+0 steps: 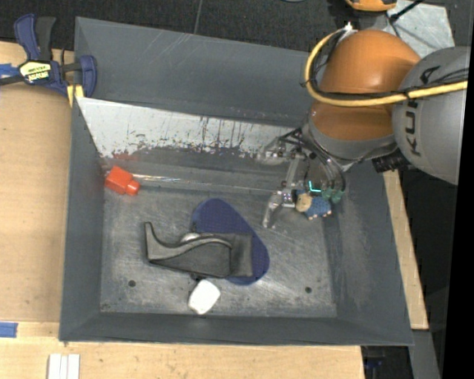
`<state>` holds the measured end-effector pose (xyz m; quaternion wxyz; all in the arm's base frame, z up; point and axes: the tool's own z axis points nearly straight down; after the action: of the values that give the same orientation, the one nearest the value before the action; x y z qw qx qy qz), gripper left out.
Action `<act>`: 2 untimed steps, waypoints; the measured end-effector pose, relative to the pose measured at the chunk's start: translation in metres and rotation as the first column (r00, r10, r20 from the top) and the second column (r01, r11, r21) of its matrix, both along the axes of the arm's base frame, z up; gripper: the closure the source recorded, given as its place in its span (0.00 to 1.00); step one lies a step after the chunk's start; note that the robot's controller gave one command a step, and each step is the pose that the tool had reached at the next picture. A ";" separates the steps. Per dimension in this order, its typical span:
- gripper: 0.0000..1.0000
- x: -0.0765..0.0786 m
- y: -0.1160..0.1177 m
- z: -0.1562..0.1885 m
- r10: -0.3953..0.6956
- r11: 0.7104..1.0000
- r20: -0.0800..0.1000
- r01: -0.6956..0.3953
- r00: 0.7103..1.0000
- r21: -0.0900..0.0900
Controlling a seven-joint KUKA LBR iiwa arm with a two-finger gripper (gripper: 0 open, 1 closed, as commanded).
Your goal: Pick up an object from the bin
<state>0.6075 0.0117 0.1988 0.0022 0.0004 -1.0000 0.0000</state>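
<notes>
My gripper (278, 206) hangs under the orange wrist cover at the bin's back right, just above the floor. Just to its lower left lies a flat, dark blue oval piece (220, 219). A black, curved handle-shaped thing (190, 253) rests across the front of that blue piece. I see nothing held in the gripper.
A small white lump (204, 296) lies near the front wall, below the black thing. A small orange block (122, 182) sits at the back left, by the slanted wall. The arm and its yellow cable cover the bin's back right corner.
</notes>
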 end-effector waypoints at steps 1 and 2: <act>0.00 0.005 0.057 -0.110 0.093 0.996 0.010 -0.093 0.996 -0.007; 1.00 0.005 0.057 -0.107 0.088 0.996 0.005 -0.088 0.996 -0.003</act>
<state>0.6122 0.0686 0.0922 -0.0005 0.0445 -0.9990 0.0016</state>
